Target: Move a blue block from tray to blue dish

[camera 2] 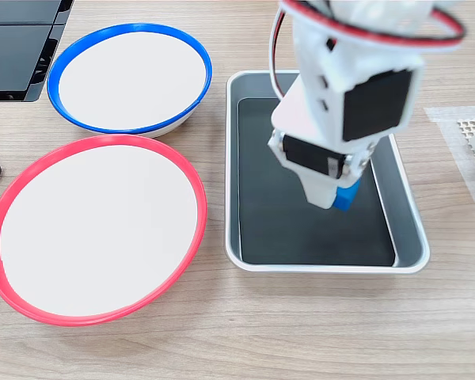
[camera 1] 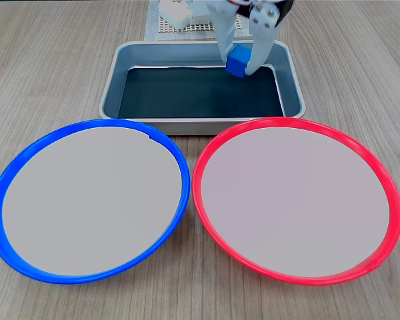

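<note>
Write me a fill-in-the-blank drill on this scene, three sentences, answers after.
1. The gripper is shut on the ____ block.
2. The block is held over the grey ____, between the white fingers.
3. Beside the blue dish sits a dish with a ____ rim.

Answers: blue; tray; red

Rectangular grey metal tray: brushed, softly reflective rim; matt black floor.
Small bright blue cube: smooth, plastic-looking, plain faces.
Round blue-rimmed dish and round red-rimmed dish: glossy plastic-looking rims, matt pale centres.
White two-finger gripper: smooth, slightly shiny plastic.
Light wood-grain tabletop: matt laminate look.
White perforated mat: textured grid surface.
</note>
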